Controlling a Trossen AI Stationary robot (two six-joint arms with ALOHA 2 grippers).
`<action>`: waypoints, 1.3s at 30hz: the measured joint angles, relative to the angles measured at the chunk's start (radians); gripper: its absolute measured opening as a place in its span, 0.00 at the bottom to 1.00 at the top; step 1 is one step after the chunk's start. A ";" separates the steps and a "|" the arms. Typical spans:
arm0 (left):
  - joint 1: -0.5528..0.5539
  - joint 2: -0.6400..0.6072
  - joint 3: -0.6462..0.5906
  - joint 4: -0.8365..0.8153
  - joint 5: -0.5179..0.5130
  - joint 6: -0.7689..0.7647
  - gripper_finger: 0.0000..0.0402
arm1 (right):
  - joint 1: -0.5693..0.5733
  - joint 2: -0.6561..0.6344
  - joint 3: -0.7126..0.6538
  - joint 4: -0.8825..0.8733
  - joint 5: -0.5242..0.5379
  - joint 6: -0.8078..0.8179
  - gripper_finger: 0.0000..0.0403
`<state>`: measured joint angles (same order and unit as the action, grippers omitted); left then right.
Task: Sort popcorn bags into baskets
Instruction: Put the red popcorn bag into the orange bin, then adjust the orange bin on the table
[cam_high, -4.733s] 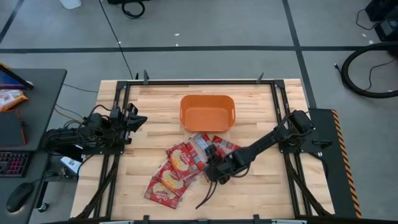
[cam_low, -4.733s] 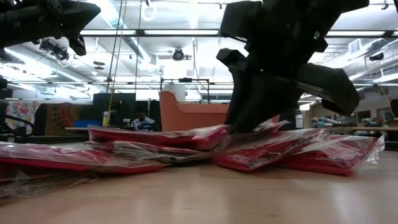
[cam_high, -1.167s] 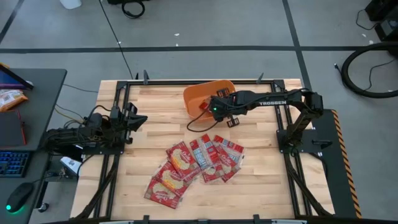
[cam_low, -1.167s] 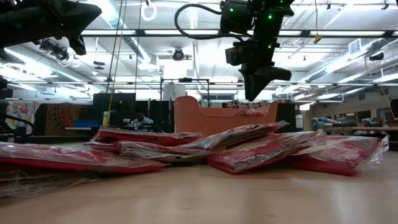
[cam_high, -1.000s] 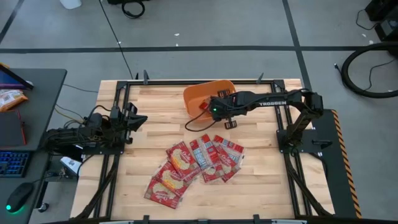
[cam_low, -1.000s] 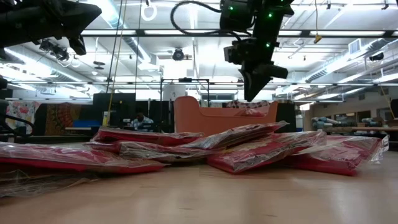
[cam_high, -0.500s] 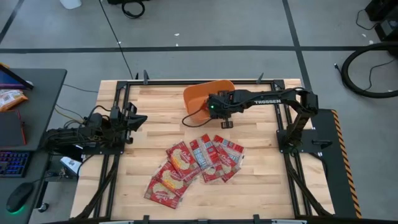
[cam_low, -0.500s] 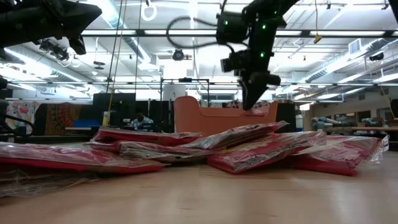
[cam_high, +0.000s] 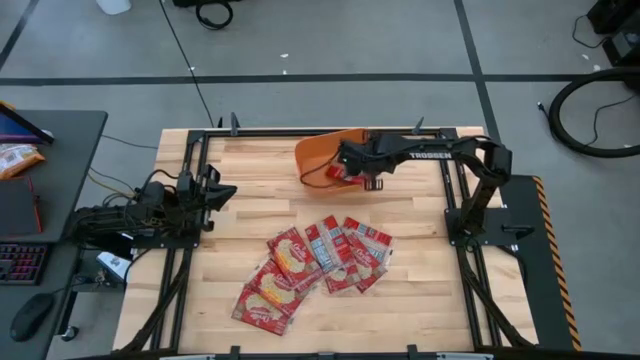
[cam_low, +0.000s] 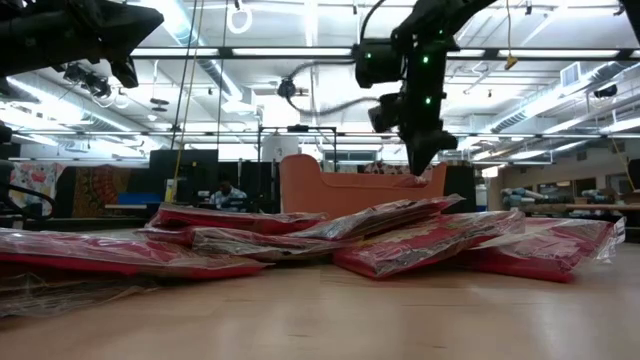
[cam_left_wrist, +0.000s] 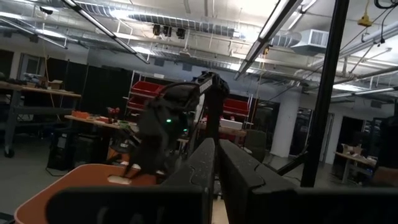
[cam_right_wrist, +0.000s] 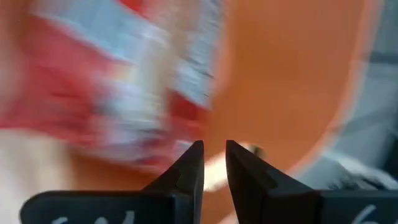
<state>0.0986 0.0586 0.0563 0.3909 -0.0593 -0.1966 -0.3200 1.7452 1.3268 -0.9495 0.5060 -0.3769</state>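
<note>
The orange basket stands askew near the table's far edge, also seen in the low view and the right wrist view. One red popcorn bag lies inside it. Several more bags lie overlapping in a loose pile on the table's middle. My right gripper points down over the basket; its fingers stand almost together with nothing between them. My left gripper waits shut at the left edge. My right gripper hangs over the bag that lies in the basket, coming from above with fingers pointing down. Whether its fingertips touch the bag's corner I cannot tell.
Black frame rails run along both sides of the table. Bare wood lies at the near right and the left middle. A desk with a keyboard stands off the left edge. A person sits far back.
My right gripper has moved from the basket's near right side toward the table's far edge, over the inside of the basket, and has risen. The pile of bags and the left arm have kept still.
</note>
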 joint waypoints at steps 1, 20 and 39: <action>0.000 0.000 0.000 0.000 0.000 0.000 0.06 | 0.007 -0.005 0.000 -0.001 -0.039 0.000 0.18; 0.000 0.000 0.000 0.010 0.000 0.000 0.06 | -0.121 -0.013 0.031 -0.017 -0.407 0.075 0.02; 0.000 0.000 0.000 0.014 -0.002 0.009 0.06 | -0.132 0.086 0.007 0.129 -0.487 -0.068 0.04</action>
<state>0.0986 0.0586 0.0563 0.4045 -0.0610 -0.1877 -0.4519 1.8309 1.3338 -0.8208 0.0187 -0.4444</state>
